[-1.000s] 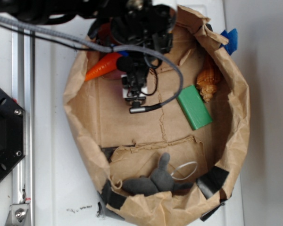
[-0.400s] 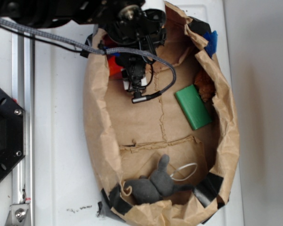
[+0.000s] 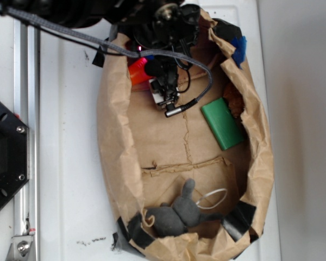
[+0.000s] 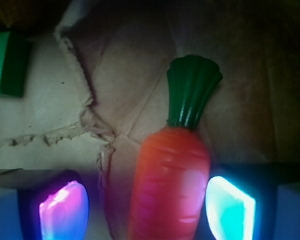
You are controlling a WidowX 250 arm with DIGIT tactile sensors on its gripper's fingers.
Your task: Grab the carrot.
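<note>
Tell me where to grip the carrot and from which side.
Grip the carrot across its thick orange body just below the green top. The gripper is open, one finger on each side, so closing from straight above suits. The body is widest and least tapered there, probably limiting slip.

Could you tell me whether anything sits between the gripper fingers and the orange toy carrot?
Nothing visible does. The glossy orange toy carrot lies on the brown paper between the two lit fingers, closer to the right one.
</note>
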